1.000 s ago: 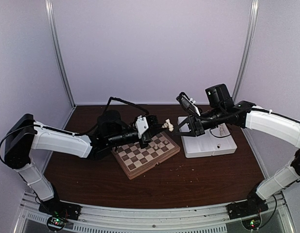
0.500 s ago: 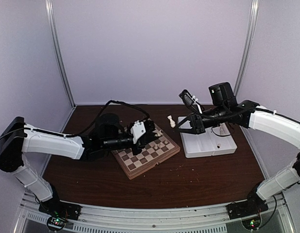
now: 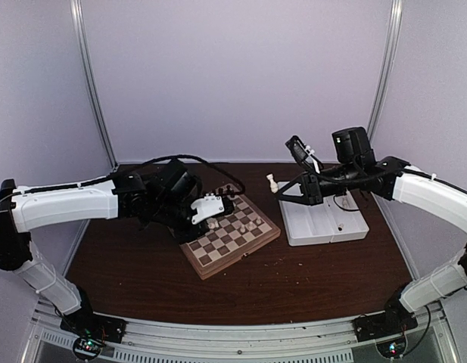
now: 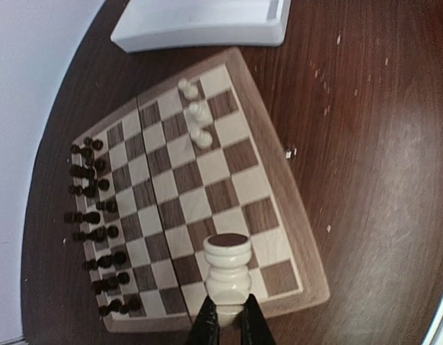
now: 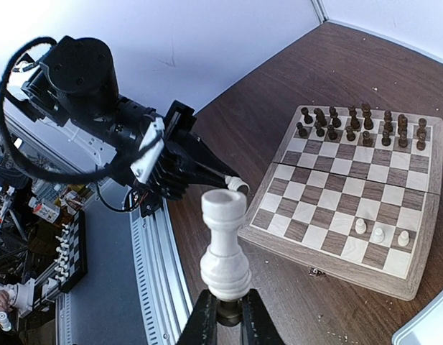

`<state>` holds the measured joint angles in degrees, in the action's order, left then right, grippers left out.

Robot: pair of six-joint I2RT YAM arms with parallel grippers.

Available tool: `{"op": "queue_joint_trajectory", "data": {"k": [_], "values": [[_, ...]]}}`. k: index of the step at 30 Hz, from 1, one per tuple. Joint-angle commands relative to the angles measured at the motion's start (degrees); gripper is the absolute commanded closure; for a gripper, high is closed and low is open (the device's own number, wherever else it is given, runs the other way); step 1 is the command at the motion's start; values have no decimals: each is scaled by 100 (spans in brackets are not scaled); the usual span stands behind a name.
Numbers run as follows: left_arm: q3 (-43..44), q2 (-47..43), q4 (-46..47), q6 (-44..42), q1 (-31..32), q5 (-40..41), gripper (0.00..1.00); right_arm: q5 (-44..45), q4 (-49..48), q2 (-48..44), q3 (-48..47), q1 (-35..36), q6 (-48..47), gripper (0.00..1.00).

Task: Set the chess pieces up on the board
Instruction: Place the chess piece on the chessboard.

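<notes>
The left arm has swung round since a second ago: then its forearm lay level and pointed right toward the other arm, now its elbow is raised and the left gripper [image 3: 213,219] tips down over the far left part of the board [image 3: 231,255]. Its fingers are clenched on the upper end of a cream piece [image 4: 227,269], which the left wrist view shows held upright above the squares near one edge of the board, not touching them.

The board sits where it was on the dark brown table [image 3: 142,280], turned at an angle. Three cream pawns [image 4: 196,115] stand in a short line on its right side. The dark pieces [image 4: 95,208] fill two rows along the opposite edge. In the top view the left gripper hides most of that dark rank.

A second ago the two grippers were nearly tip to tip beyond the board's far right corner. They are now well apart. The right gripper [image 3: 278,189] has drawn back to the right and slightly up, and hangs over the table between the board and the white tray [image 3: 324,227], near the tray's far left corner. Its fingers are pinched tight on the foot of a rook [image 5: 223,244], carried upright in the air, clear of the board and the tray.
</notes>
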<state>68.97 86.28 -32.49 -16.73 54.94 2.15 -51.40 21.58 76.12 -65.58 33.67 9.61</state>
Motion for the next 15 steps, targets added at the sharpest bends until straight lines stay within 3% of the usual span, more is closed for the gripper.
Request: {"op": "queue_joint_trajectory", "data": {"k": [1,8,15], "values": [[18,134,-952,-920,145,1116,100,157,-252,-220,71,-71,119,91],[-14,829,-979,-2952,517,3103,100,309,-307,-565,316,-152,198,92],[207,1411,-1225,-4242,629,3763,100,376,-198,-826,438,-246,163,93]]}}
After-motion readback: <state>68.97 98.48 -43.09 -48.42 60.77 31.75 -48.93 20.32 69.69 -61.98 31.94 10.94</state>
